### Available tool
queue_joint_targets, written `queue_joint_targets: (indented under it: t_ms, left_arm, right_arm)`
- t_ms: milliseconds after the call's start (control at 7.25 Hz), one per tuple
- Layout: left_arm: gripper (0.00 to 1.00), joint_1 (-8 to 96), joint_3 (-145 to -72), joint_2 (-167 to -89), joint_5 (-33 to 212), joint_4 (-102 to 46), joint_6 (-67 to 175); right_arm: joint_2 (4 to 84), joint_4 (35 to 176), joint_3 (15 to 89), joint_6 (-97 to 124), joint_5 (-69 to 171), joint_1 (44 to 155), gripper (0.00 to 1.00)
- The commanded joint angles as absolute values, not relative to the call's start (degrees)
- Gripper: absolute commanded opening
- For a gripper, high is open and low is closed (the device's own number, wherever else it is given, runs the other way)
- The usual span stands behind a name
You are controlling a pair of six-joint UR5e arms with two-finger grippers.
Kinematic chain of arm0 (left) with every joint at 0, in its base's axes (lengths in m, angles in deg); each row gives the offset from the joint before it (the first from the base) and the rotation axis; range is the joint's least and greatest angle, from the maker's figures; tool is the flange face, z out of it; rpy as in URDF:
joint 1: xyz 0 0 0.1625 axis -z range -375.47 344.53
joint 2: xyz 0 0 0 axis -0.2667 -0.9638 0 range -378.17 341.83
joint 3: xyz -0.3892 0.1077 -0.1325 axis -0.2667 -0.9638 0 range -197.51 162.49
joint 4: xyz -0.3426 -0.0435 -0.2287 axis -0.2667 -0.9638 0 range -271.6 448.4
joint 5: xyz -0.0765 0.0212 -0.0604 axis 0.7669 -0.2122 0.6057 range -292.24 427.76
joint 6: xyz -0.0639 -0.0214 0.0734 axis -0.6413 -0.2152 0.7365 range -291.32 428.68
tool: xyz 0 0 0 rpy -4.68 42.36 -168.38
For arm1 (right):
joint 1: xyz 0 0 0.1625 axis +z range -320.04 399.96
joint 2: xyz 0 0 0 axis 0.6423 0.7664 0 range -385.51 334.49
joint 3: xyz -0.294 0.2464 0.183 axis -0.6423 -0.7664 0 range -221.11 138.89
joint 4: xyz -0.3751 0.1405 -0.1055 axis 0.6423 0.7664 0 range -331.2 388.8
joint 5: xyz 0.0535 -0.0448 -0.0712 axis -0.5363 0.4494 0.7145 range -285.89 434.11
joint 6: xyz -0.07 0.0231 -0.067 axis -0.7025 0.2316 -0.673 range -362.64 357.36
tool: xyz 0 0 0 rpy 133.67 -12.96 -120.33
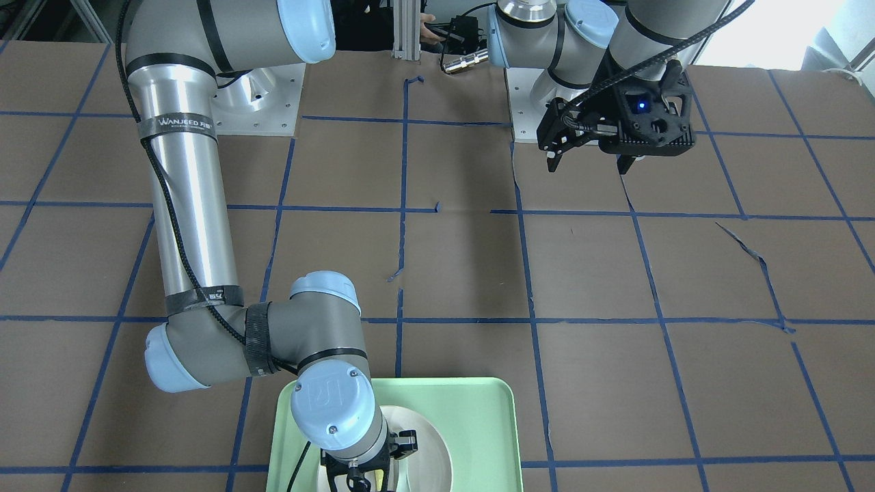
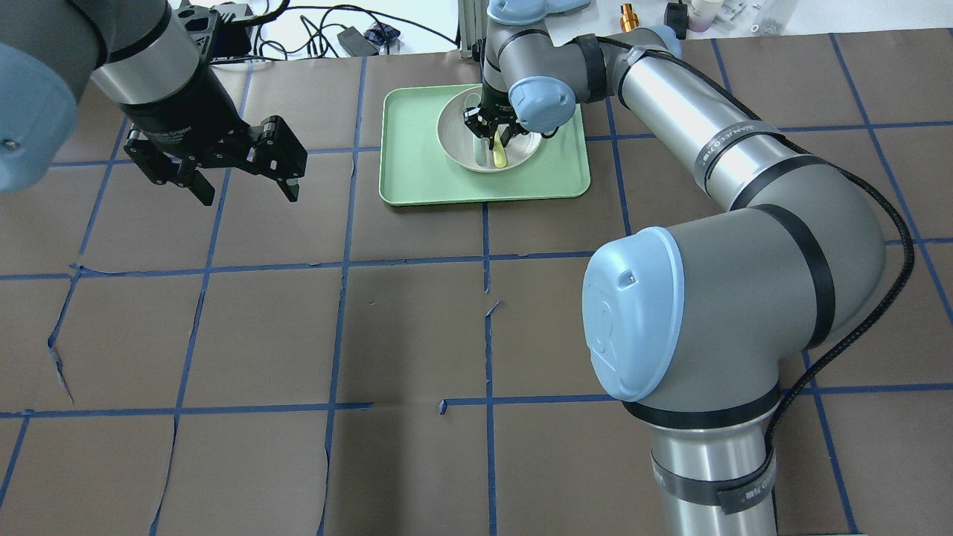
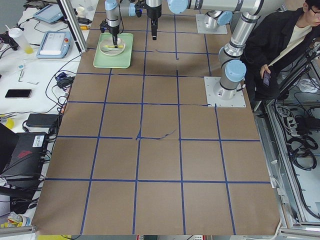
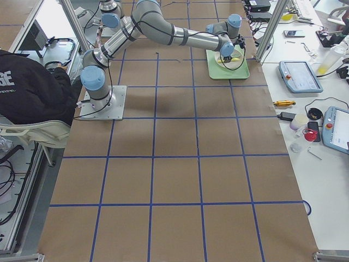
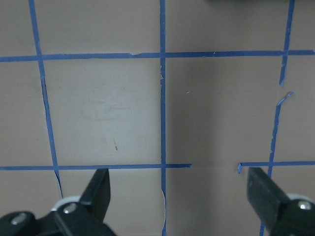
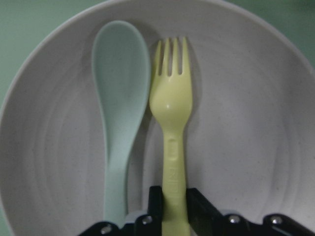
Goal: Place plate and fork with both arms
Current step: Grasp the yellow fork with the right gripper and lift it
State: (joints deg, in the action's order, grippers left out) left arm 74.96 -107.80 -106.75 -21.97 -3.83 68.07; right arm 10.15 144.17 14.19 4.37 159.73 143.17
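The white plate point(image 6: 246, 123) sits in the light-green tray point(image 2: 417, 171) at the table's far side. The yellow fork point(image 6: 170, 113) lies in the plate, right beside a pale grey-green spoon point(image 6: 120, 98). My right gripper point(image 6: 172, 196) stands over the plate, its two fingers closed against the sides of the fork's handle. The overhead view shows this gripper point(image 2: 491, 130) with the fork's end point(image 2: 497, 155) below it. My left gripper point(image 2: 242, 190) is open and empty, hanging above bare table left of the tray. It also shows in the left wrist view point(image 5: 179, 189).
The table is brown paper with a blue tape grid. The right arm's elbow point(image 2: 707, 298) stretches across the table's right half. Cables and small items lie beyond the far edge. A person point(image 3: 285, 40) sits by the robot's base.
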Motion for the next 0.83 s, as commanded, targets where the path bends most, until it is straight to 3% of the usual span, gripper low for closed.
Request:
queue_joint_targets:
  t_ms: [0,690]
  left_arm:
    - [1.0,74.9,-107.7,-106.8,-22.0,-3.8,68.1]
    - [1.0,74.8,-107.5,-106.9,-22.0,-3.5,68.1]
  right_arm:
    - [11.5,144.1,14.2,4.2,159.8,143.1,0.16]
    - [15.9,143.5,19.1,2.5,160.9,134.6,0.17]
